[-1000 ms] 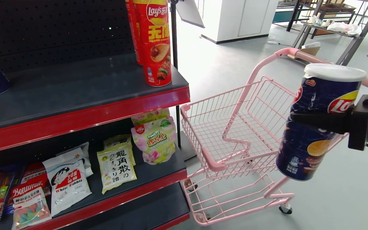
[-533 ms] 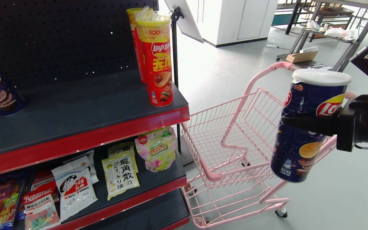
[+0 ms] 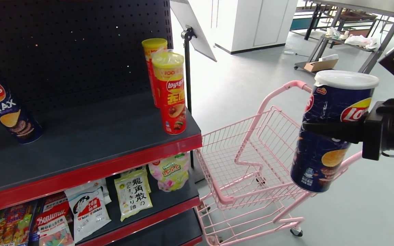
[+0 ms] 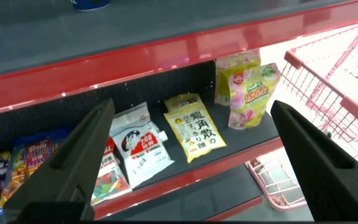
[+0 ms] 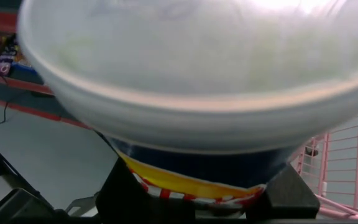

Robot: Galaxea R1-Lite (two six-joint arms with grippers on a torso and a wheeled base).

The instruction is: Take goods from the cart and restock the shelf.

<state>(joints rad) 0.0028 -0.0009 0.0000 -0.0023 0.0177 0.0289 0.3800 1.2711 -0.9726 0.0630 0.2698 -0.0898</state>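
At the right of the frame, my right hand (image 3: 320, 130) clasps a blue chip can (image 3: 323, 160), nearly upright, just beside the pink cart (image 3: 248, 143). My left hand (image 4: 188, 168) is released, spread wide before snack bags (image 3: 133, 198) on the shelf (image 3: 156, 217) at lower left.

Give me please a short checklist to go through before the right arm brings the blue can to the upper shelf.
1. Grip: right gripper shut on the held can, one finger across its upper half: ok.
2. Closure: lid on the held can: ok.
3. Free place on the upper shelf between the shelved blue can and the red cans: ok.
4. Path: held can clear of the pink cart: cannot tell, they overlap in the head view.
5. Other arm: left gripper open and empty, by the lower shelf: ok.
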